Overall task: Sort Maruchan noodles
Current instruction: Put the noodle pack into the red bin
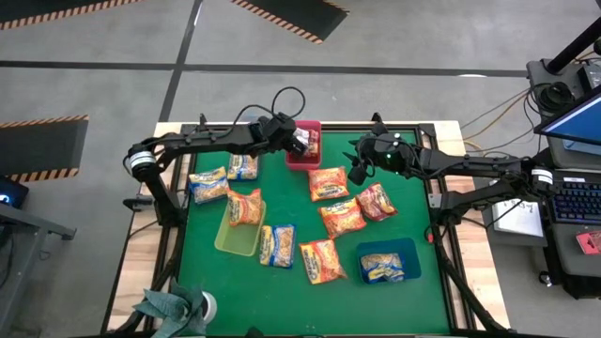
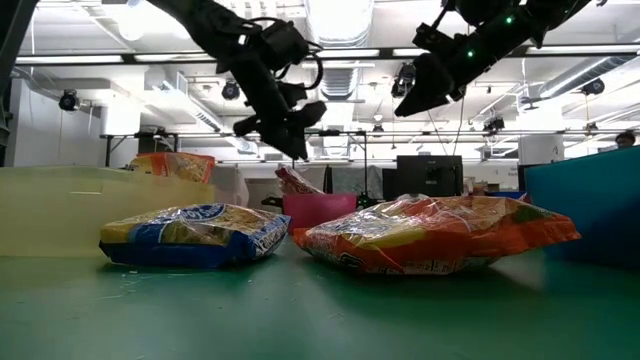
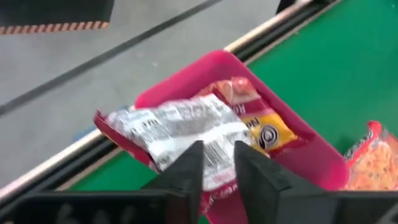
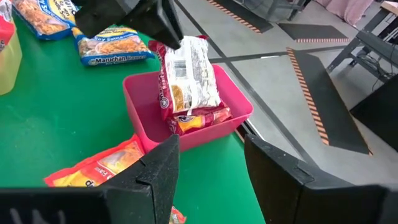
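The red tray (image 1: 302,155) sits at the far edge of the green worktop (image 1: 413,211) and holds dark red packets (image 4: 189,84), one standing upright against another; how many is hard to tell. The left claw (image 3: 217,165) hovers right over them, its fingers narrowly parted around the top edge of the upright packet; whether they grip it I cannot tell. The yellow-green tray (image 1: 237,235) carries one orange packet (image 1: 245,207) propped on its rim. The blue tray (image 1: 387,261) holds one blue-and-yellow packet (image 1: 381,268).

Loose on the worktop lie three more blue-and-yellow packets, three more orange ones and a dark red one.

The right claw (image 4: 208,174) hangs near the red tray with its fingers wide apart, holding nothing.

Around the worktop: grey floor with hazard-striped mats, a keyboard (image 1: 575,199) beside it, and a bright workshop behind.
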### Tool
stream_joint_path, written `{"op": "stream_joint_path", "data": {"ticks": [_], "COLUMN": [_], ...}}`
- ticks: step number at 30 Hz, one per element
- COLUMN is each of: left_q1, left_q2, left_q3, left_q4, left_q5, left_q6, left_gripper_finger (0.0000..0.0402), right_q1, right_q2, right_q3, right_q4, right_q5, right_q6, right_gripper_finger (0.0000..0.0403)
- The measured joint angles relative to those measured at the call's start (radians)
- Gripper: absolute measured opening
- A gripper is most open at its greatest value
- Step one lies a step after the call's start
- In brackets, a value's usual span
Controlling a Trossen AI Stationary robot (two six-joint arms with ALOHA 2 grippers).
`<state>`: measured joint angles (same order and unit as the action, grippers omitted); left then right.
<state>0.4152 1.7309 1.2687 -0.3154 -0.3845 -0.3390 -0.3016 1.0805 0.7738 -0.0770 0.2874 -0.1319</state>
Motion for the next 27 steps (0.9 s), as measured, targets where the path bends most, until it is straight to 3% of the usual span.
{"op": "stream_joint_path", "data": {"ticks": [7, 12, 21, 27], "left_q1": [0.031, 0.035, 0.033, 0.033], "left_q2": [0.000, 0.003, -0.007, -0.049], "left_q3": [-0.104, -0.173, -0.187, -0.134], "left_q4": [0.148, 0.268, 0.287, 0.151], "left_q5": [0.002, 0.001, -0.032, -0.053], "left_q6": [-0.099, -0.130, -0.131, -0.079], "left_gripper_finger": [0.0202, 0.0262, 0.0281, 0.0281], "right_q1": [0.000, 0.000, 0.000, 0.000], "right_q2": [0.000, 0.000, 0.000, 0.002], "right_q3": [0.000, 0.000, 0.000, 0.000], "right_q4": [-0.001, -0.001, -0.001, -0.001], "right_q5": [0.000, 0.000, 0.000, 0.000], "right_q6": [-0.003, -0.003, -0.002, -0.004], "right_gripper_finger": [0.0156, 0.0149, 0.0150, 0.0150]}}
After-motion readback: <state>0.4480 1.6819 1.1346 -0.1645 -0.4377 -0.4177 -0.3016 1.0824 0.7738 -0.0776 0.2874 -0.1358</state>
